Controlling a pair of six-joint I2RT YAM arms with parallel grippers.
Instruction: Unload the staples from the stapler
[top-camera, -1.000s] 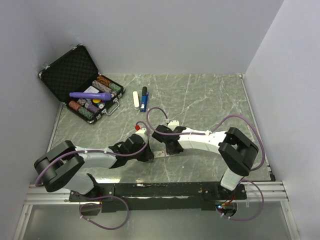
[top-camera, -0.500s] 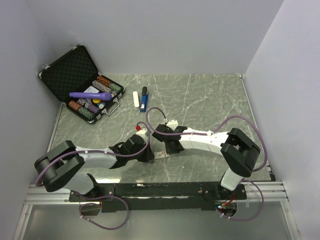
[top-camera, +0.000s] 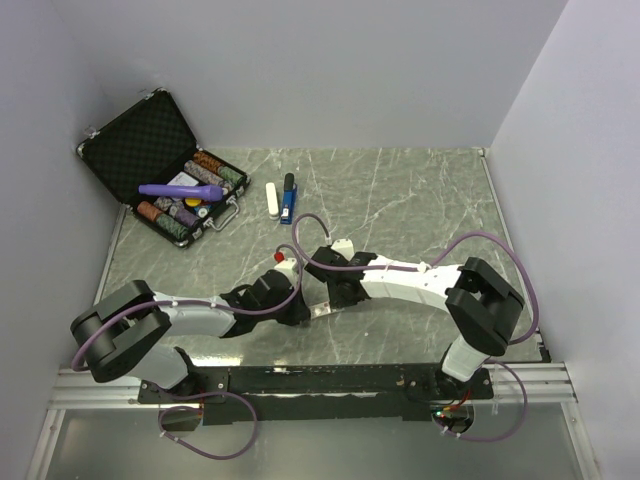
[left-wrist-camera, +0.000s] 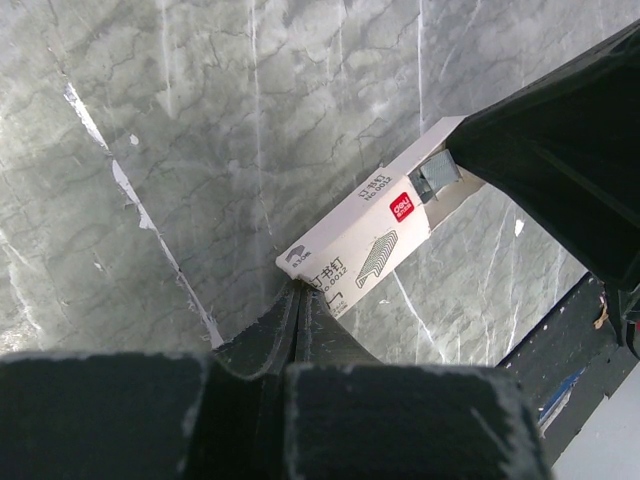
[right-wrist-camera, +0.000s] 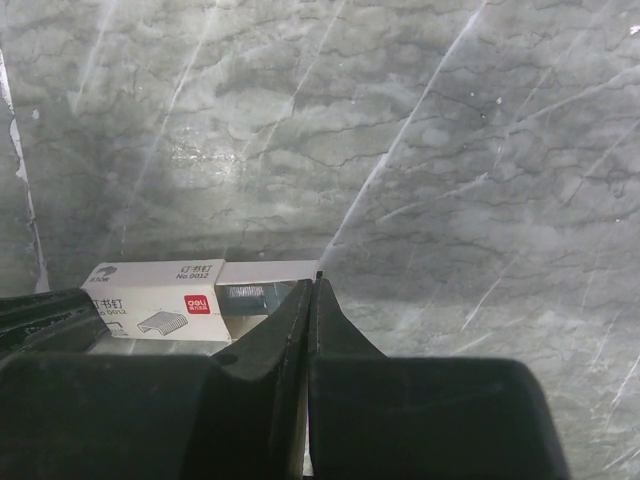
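Observation:
The blue stapler (top-camera: 288, 198) with its black top lies at the far middle of the table, away from both grippers. My left gripper (top-camera: 300, 306) and my right gripper (top-camera: 335, 297) meet low over a small white staple box (top-camera: 318, 311) near the front. In the left wrist view my left gripper (left-wrist-camera: 298, 290) is shut on a corner of the box sleeve (left-wrist-camera: 355, 248). In the right wrist view my right gripper (right-wrist-camera: 314, 279) is shut on the end of the inner tray (right-wrist-camera: 268, 270), which is slid partly out of the sleeve (right-wrist-camera: 155, 298). Staples (right-wrist-camera: 245, 293) show inside.
A white oblong bar (top-camera: 271, 200) lies just left of the stapler. An open black case (top-camera: 140, 145) with poker chips and a purple tube (top-camera: 180, 190) stands at the back left. A small red cable fitting sits on the left wrist. Grey walls enclose the table.
My right arm's elbow has shifted slightly to the right. Both grippers stay shut at the staple box. The stapler has not moved.

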